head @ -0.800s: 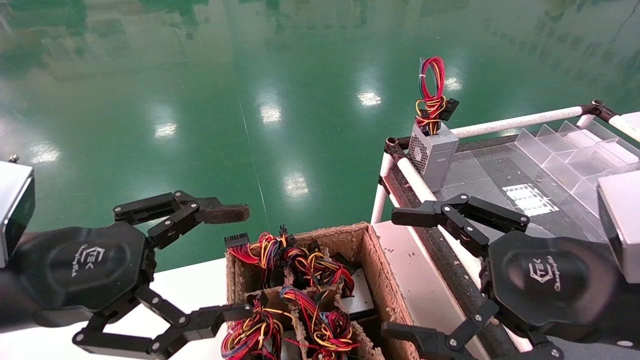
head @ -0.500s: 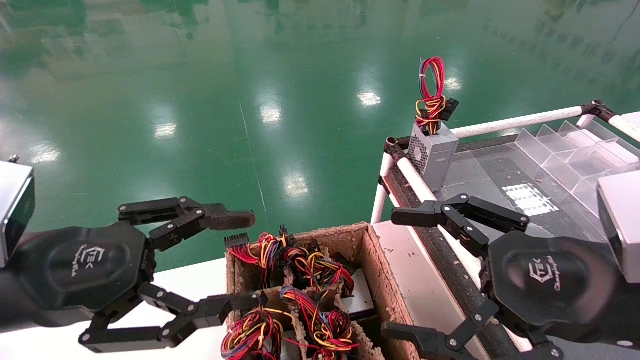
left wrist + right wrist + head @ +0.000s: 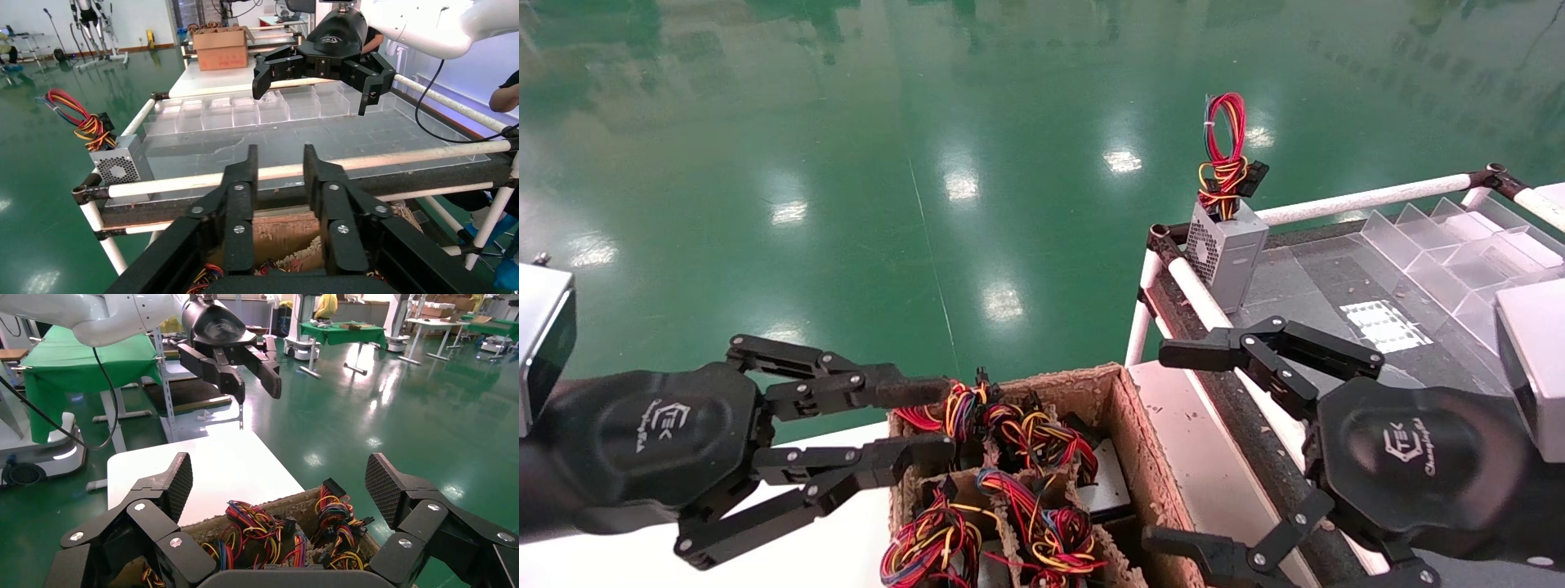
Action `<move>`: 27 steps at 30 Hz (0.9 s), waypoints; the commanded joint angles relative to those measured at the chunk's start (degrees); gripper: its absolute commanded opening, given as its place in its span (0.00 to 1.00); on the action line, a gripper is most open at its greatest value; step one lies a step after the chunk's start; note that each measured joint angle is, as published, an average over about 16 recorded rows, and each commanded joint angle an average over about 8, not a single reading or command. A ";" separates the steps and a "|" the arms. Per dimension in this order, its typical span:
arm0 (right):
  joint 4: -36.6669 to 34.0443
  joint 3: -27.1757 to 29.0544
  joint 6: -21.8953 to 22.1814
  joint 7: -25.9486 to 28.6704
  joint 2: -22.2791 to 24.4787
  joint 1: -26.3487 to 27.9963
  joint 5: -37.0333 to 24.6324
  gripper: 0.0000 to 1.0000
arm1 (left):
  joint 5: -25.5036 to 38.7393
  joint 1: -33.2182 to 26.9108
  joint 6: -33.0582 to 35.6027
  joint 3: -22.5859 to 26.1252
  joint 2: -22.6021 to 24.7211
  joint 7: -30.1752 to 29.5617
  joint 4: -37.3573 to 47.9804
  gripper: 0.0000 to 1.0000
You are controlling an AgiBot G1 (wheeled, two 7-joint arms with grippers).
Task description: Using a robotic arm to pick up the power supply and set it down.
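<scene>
Power supplies stand in the compartments of a cardboard box (image 3: 1083, 377), mostly hidden under red, yellow and black wire bundles (image 3: 1042, 441). One plain silver-grey side of a power supply (image 3: 1109, 488) shows in a right-hand compartment. My right gripper (image 3: 1169, 449), all black, hangs wide open by the box's right wall, holding nothing. In the right wrist view the right gripper (image 3: 281, 481) looks down on the wire bundles (image 3: 251, 530). My left gripper (image 3: 932, 420) hovers over the box's far left corner. A narrow gap separates its fingers (image 3: 251, 165), and nothing is between them.
Another grey box with a perforated vent face (image 3: 1226, 257) stands upright at the corner of the white-tube rack (image 3: 1361, 198), wires pointing up. Clear plastic divider trays (image 3: 1442, 245) lie on the rack. A white table (image 3: 838, 555) lies left of the cardboard box. Green floor lies beyond.
My left gripper's fingers have drawn together from wide open to a narrow gap, over the box's far left corner. The right gripper has not moved.
</scene>
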 commanded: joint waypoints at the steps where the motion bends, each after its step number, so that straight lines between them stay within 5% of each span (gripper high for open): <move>1: 0.00 0.00 0.00 0.00 0.00 0.00 0.00 1.00 | 0.00 0.00 0.00 0.00 0.00 0.00 0.00 0.00; 8: 0.00 0.00 0.00 0.00 0.00 0.00 0.00 1.00 | 0.00 0.00 0.00 0.00 0.00 0.00 0.00 0.04; 16: 0.00 0.00 0.00 0.00 0.00 0.00 0.00 1.00 | 0.00 0.00 0.00 0.00 0.00 0.00 0.00 1.00; 27: -0.11 -0.10 0.15 -0.01 -0.13 -0.03 -0.18 1.00 | 0.00 0.00 0.00 0.00 0.00 0.00 0.01 1.00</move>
